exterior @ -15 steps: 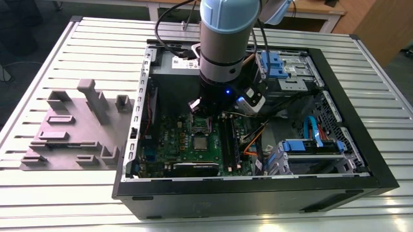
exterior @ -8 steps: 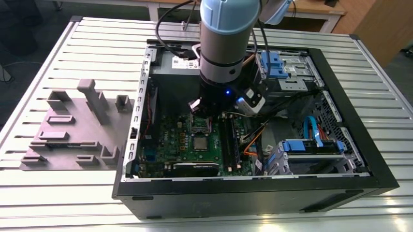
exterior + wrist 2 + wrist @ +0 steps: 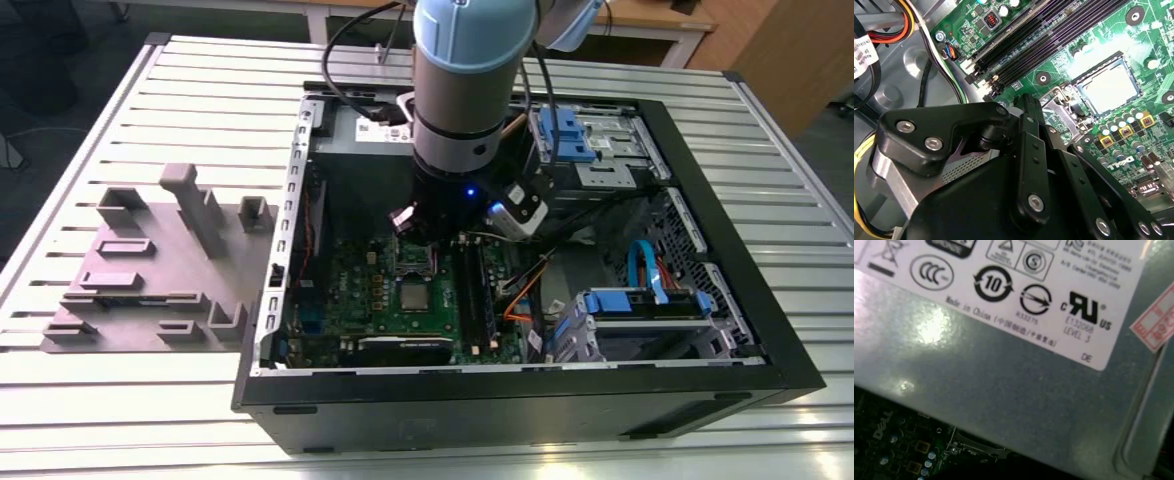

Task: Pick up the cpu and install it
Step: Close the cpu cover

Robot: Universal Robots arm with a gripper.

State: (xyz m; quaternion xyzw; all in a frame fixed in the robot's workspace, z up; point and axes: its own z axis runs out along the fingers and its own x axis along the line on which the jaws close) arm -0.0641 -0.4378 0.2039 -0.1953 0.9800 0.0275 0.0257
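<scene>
The cpu (image 3: 415, 297) is a small pale silver-grey square lying flat inside the socket on the green motherboard (image 3: 354, 285). In the second wrist view the cpu (image 3: 1109, 89) sits within its black socket border. The silver socket frame (image 3: 1058, 106) stands just beside it, toward the gripper. My gripper (image 3: 427, 232) hangs inside the open computer case, low over the board and a little behind the socket. Its black linkage (image 3: 1026, 150) fills the near part of the second wrist view. Nothing is seen held in it.
A big grey box with a white label (image 3: 1004, 380) stands close by the wrist. Dark memory slots (image 3: 1054, 40) run beside the socket. Blue drive cages (image 3: 627, 305) and cables (image 3: 534, 285) crowd the exterior view's right. A grey fixture block (image 3: 147, 260) lies outside the case.
</scene>
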